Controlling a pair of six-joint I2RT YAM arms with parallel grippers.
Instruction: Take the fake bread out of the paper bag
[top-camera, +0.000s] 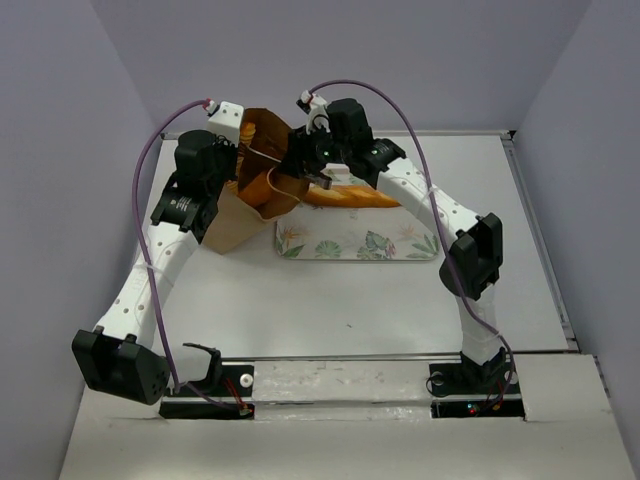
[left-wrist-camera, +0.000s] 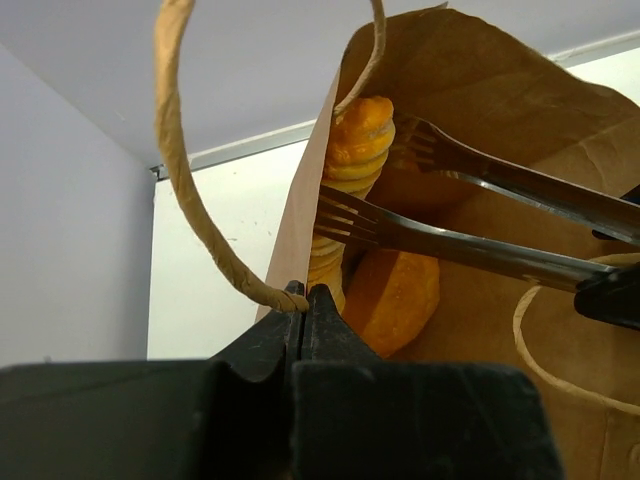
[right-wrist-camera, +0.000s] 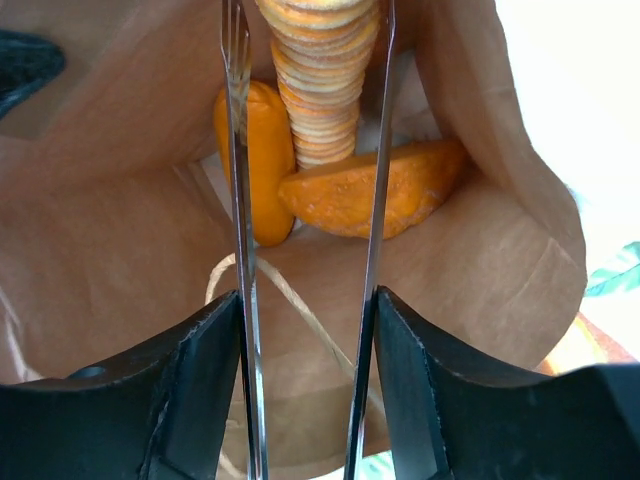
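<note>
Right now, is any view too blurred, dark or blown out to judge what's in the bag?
Top external: sharp, evenly lit, but the paper bag is small and half hidden. Left wrist: the left tool is a dark, soft foreground, the tongs show glare, the fake bread reads clearly. Right wrist: right edge blown out white, the right tool underexposed, loaves sharp.

The brown kraft-paper bag (right-wrist-camera: 110, 260) is matt, creased (its twisted cord handle (left-wrist-camera: 190, 200) rough); the ribbed golden-orange plastic loaf (right-wrist-camera: 320, 80) glossy; the fork-tipped metal tongs (left-wrist-camera: 470, 250) smooth, shiny.
</note>
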